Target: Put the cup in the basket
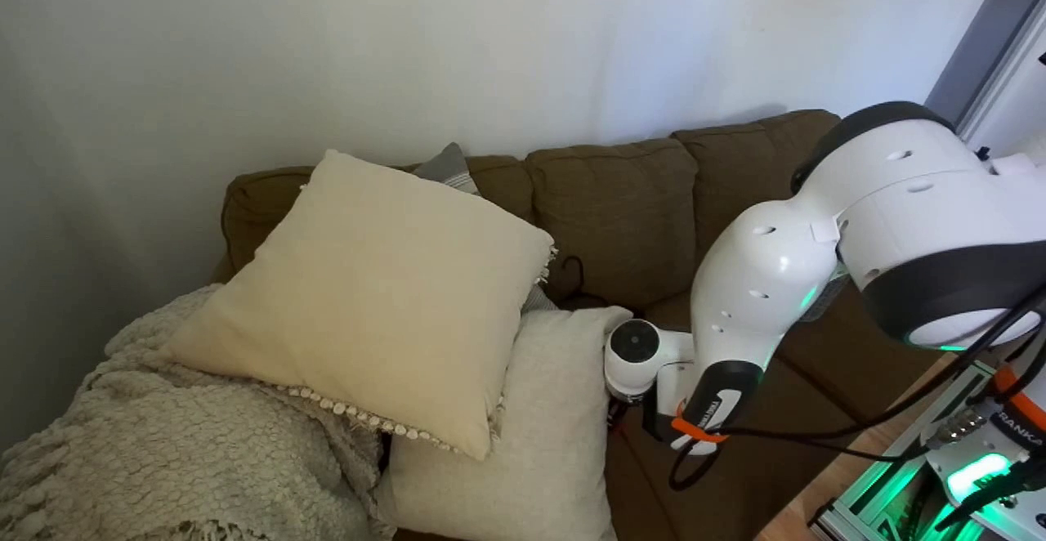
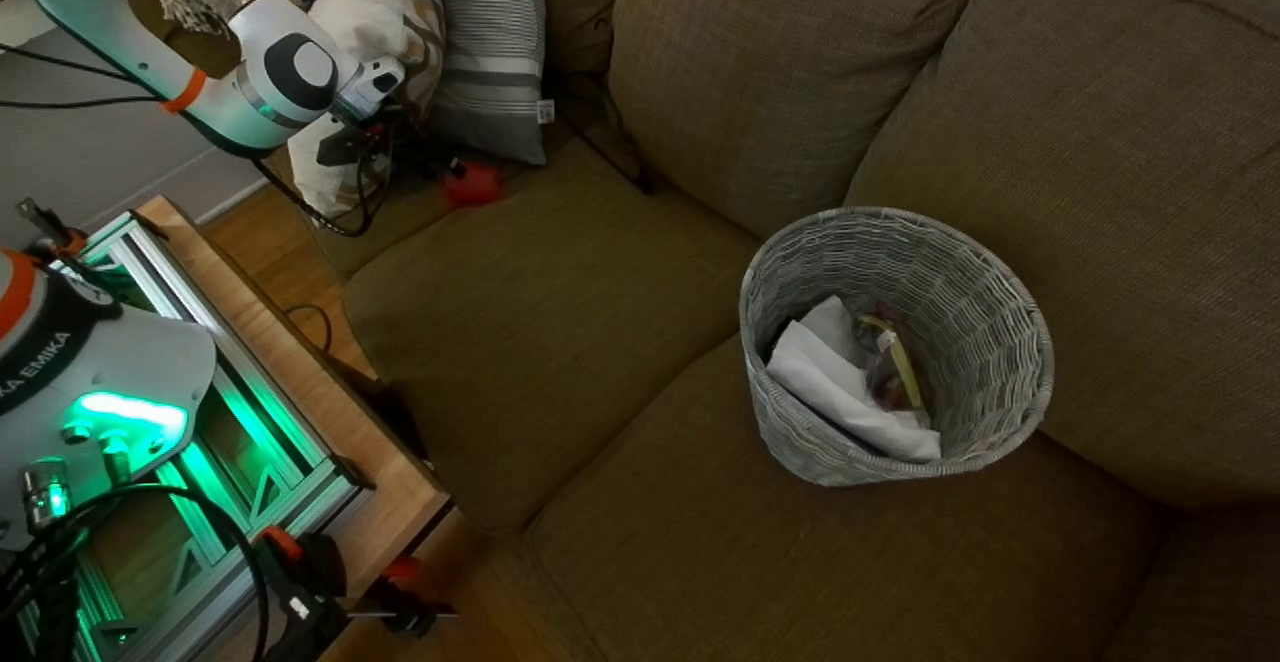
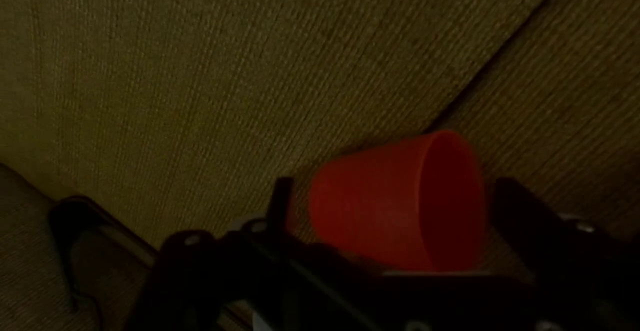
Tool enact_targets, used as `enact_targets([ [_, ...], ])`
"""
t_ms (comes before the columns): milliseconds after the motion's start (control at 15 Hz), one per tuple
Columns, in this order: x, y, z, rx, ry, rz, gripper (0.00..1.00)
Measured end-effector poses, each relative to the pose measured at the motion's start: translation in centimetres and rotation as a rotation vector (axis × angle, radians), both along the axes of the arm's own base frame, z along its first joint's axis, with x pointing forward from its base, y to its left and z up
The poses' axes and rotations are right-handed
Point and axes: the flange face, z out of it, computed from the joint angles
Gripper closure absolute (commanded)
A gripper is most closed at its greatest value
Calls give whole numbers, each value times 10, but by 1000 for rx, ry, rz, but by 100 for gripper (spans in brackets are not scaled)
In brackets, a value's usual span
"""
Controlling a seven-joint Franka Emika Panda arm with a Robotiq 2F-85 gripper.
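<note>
Brown couch [image 2: 600,322], cup [image 3: 385,203] lay sideways below wrist-view centre, hand [image 3: 393,191] spread past both ends, probably to pinch it.

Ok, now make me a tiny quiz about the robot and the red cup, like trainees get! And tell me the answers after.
1. True or false: in the wrist view, the red cup lies on its side.
2. Pick one. In an exterior view, the grey wicker basket stands on: a) the floor, b) the brown sofa, c) a pillow.
3. Fill in the missing word: the cup is not gripped yet; the gripper stands ____.

Key: 1. true; 2. b; 3. open.
</note>
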Motion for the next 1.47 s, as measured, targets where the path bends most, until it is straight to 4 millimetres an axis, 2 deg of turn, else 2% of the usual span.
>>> enact_targets([
  [333, 18, -4, -22, -84, -38, -71, 0],
  [400, 20, -4, -27, -103, -41, -82, 4],
  [467, 23, -6, -32, -131, -43, -96, 26],
  [600, 25, -14, -37, -193, -55, -132, 30],
  [667, 26, -19, -39, -222, -63, -154, 36],
  [933, 26, -41, -44, -311, -87, -239, 69],
  [1200, 27, -49, -47, -326, -110, -277, 99],
  [1467, 32, -50, -40, -332, -161, -305, 97],
])
